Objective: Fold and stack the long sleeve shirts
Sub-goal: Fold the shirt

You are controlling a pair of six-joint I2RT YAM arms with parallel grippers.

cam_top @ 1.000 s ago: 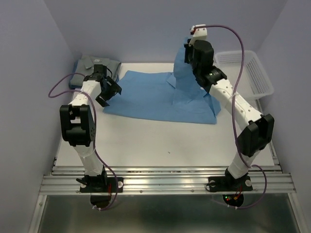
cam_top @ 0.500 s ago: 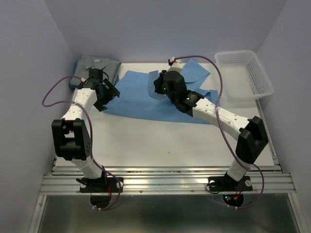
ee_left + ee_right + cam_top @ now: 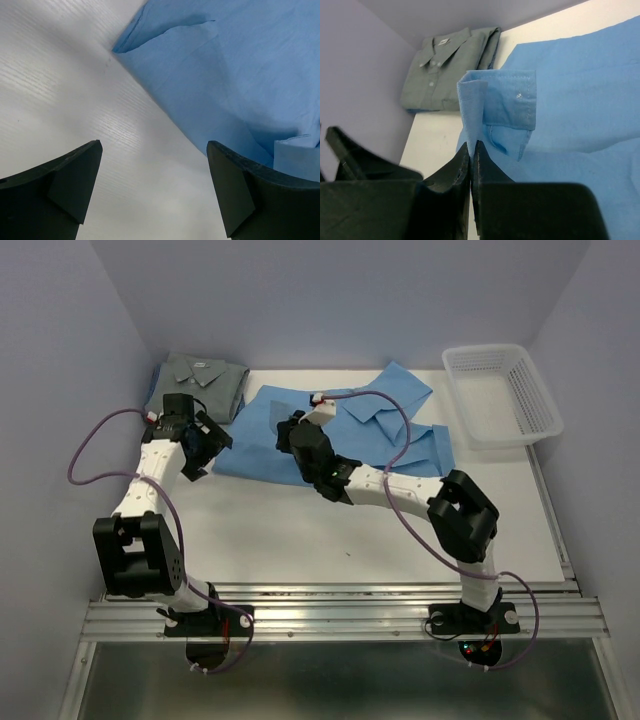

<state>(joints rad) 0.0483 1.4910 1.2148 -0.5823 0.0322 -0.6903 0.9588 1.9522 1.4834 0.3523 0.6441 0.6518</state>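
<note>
The light blue shirt (image 3: 400, 445) lies spread across the back middle of the table, with one sleeve drawn over it toward the left. My right gripper (image 3: 288, 430) is well above the shirt's left part and shut on the sleeve's buttoned cuff (image 3: 505, 105), which stands up from my closed jaws (image 3: 471, 146). The grey shirt (image 3: 205, 375) lies folded at the back left corner, and it also shows in the right wrist view (image 3: 450, 65). My left gripper (image 3: 205, 450) is open and empty (image 3: 152, 150) over bare table, just beside the blue shirt's left edge (image 3: 240, 75).
A white mesh basket (image 3: 515, 420) stands at the back right. Lilac walls close in the left, back and right sides. The white table (image 3: 330, 540) is bare in front of the shirt.
My right arm has swung from high at the back right down and left across the blue shirt, carrying the sleeve with it. My left arm has drawn back slightly to the left.
</note>
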